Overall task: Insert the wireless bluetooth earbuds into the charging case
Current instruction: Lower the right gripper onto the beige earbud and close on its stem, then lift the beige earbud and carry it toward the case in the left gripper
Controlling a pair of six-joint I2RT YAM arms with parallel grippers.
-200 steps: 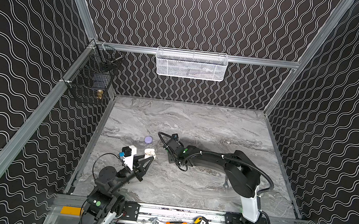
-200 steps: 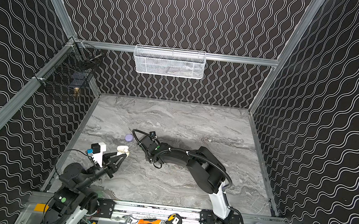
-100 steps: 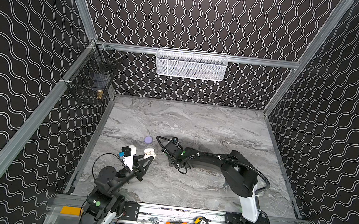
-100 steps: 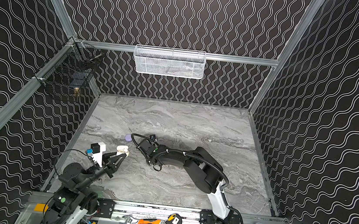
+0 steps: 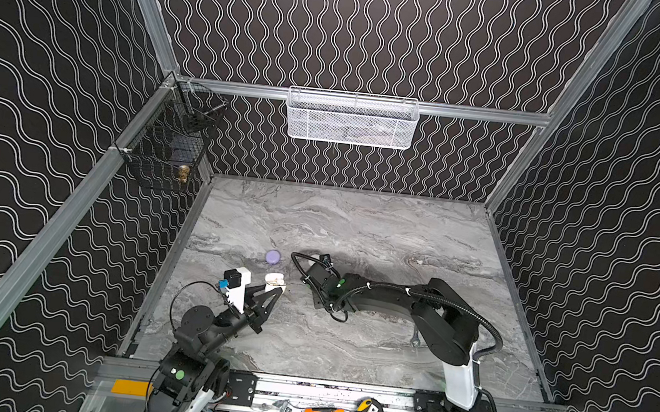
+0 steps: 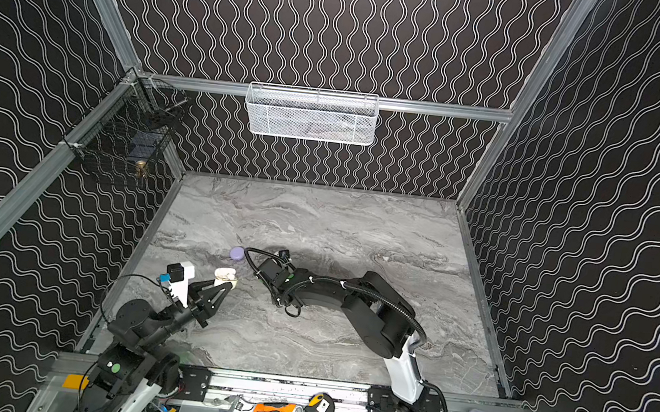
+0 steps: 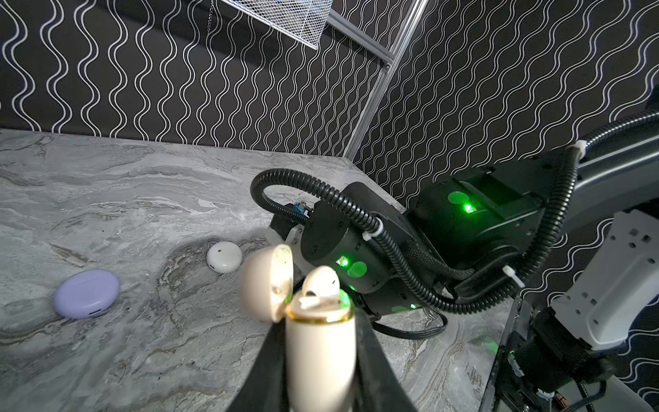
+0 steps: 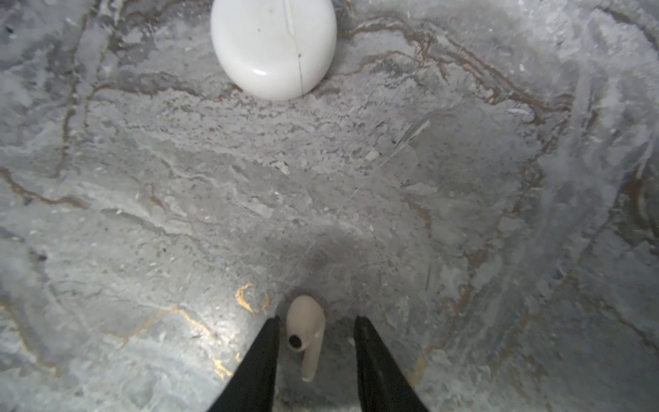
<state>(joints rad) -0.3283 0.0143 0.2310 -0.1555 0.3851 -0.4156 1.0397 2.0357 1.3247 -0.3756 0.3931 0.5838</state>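
Note:
My left gripper (image 7: 319, 331) is shut on a cream charging case (image 7: 321, 360) and holds it upright above the table. Its lid (image 7: 267, 281) is hinged open and one cream earbud (image 7: 321, 281) sits in the top. Both top views show this case (image 5: 274, 280) (image 6: 225, 274) at the left gripper's (image 5: 275, 289) tip. A second cream earbud (image 8: 306, 328) lies flat on the marble. My right gripper (image 8: 316, 319) stands open around it, with a gap on each side. In the top views the right wrist (image 5: 322, 279) hides those fingers.
A shut lavender case (image 5: 273, 256) (image 7: 86, 293) and a shut white case (image 8: 274, 46) (image 7: 224, 257) lie on the marble close by. A steel wrench (image 5: 414, 339) lies under the right arm. A mesh basket (image 5: 350, 119) hangs on the back wall and a wire basket (image 5: 172, 136) on the left wall.
The right arm has shifted slightly, its wrist a little nearer the front. The left arm has held still with the case.

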